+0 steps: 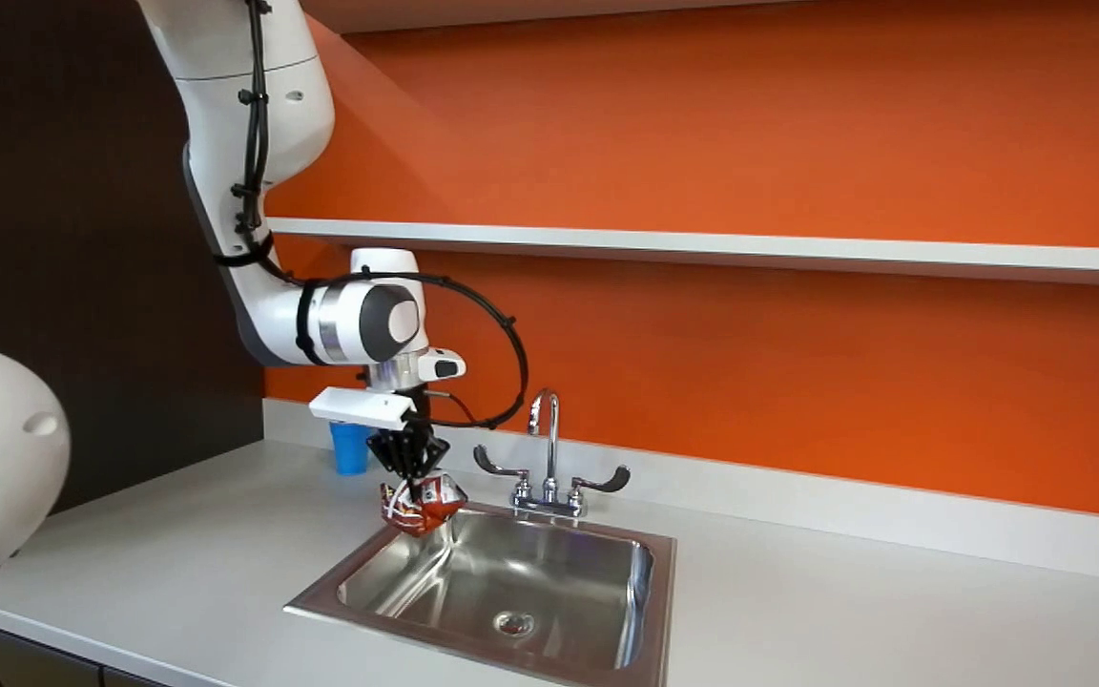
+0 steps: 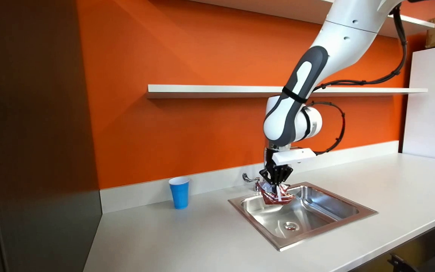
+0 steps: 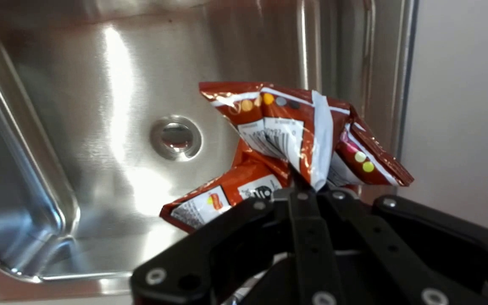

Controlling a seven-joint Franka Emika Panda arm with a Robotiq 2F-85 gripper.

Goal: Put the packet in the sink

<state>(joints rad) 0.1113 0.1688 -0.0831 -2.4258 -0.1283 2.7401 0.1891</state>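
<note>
1. The fingers (image 3: pixel 304 214) are closed on the packet (image 3: pixel 273 131), pinching it near its middle so that it buckles and its ends flare out; bunched wrapping probably gives a firmer hold than a flat, slick face would.
2. The packet hangs over the sink (image 1: pixel 473 587), by the faucet (image 1: pixel 550 468) and toward the side where the cup (image 2: pixel 180 194) is. In the wrist view one end appears to reach past the sink's edge; how high it hangs is hard to tell.
3. The fingers point down, presumably so that letting go would drop the packet without a sideways swing.
4. The drain (image 3: pixel 176 137) lies off to one side of the packet. A shift that way before release seems wise, since the jutting end could catch on the edge.
5. The cup stands upright on the table (image 2: pixel 164 238), apart from the packet; the task has no use for it, so it can be left there.
</note>
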